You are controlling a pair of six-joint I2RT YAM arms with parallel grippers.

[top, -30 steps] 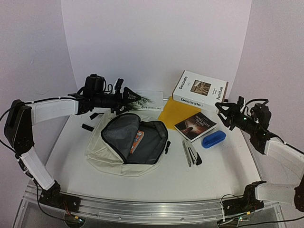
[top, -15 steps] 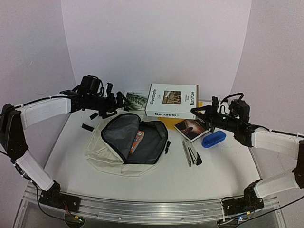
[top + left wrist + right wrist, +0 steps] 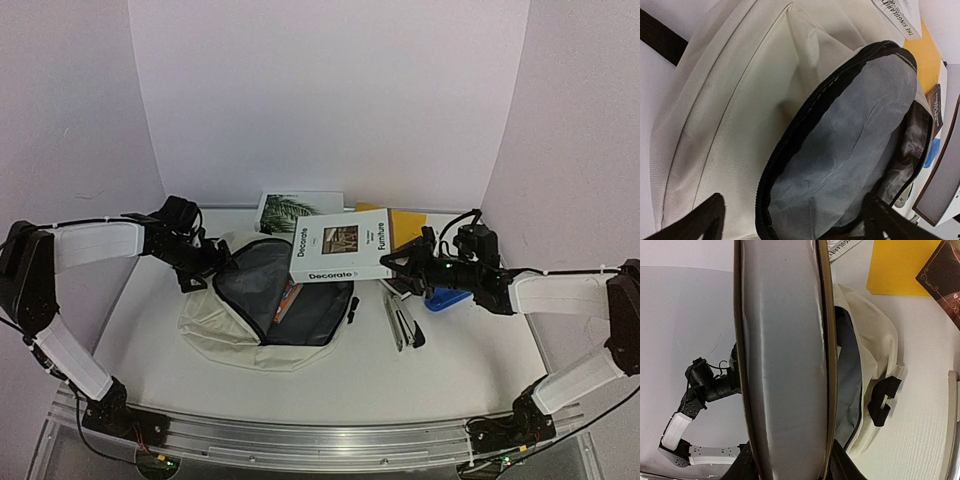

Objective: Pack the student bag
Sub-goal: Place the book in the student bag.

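— So why are the left fingers (image 3: 700, 222) spread at the rim of the bag (image 3: 215, 325)?
— Likely to hold its mouth open as it lies on the tabletop (image 3: 400, 380).
— And the right fingers (image 3: 842, 467)?
— Pinching the white book (image 3: 340, 245) above that opening, ready to drop in.

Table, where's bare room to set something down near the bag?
Widest free patch: the table between the student bag and the near edge. A smaller one lies left of the bag. Crowded: behind and right of it, with the yellow folder, blue case, dark tools, and the white book in the right hand overhead.
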